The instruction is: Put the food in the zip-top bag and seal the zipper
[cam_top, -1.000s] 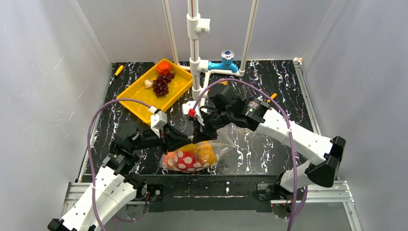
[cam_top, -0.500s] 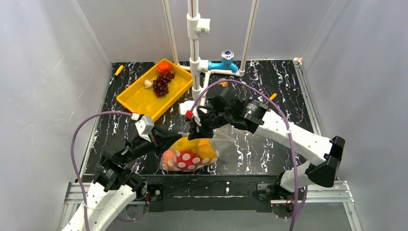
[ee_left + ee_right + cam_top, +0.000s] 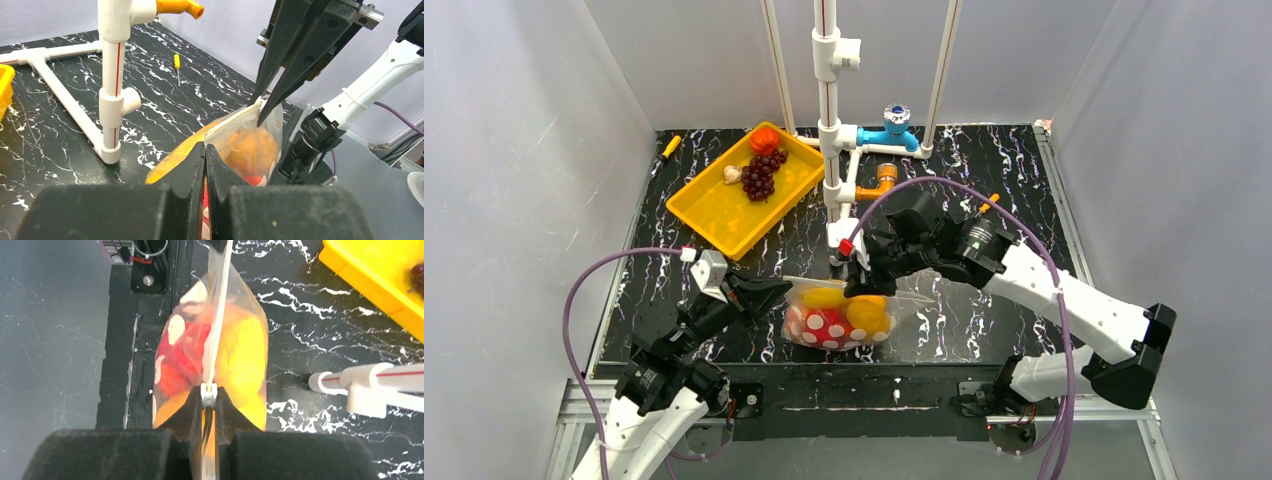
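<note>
Some food point(image 3: 867, 313) sits in the zip-top bag point(image 3: 904, 305); grapes point(image 3: 759, 176) wait on the tray point(image 3: 714, 210). Right fingers point(image 3: 195, 407) pinch the zipper point(image 3: 217, 315), left fingers point(image 3: 192, 167) clenched at its other end. Sealing looks unfinished.

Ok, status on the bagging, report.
Left gripper shut at the end of the bag. Right gripper shut on the zipper. Food inside; grapes sit in the tray. Nothing blocking.

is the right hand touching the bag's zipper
Touching. The right wrist view shows the right hand pinched shut on the zipper of the zip-top bag, with no gap.
</note>
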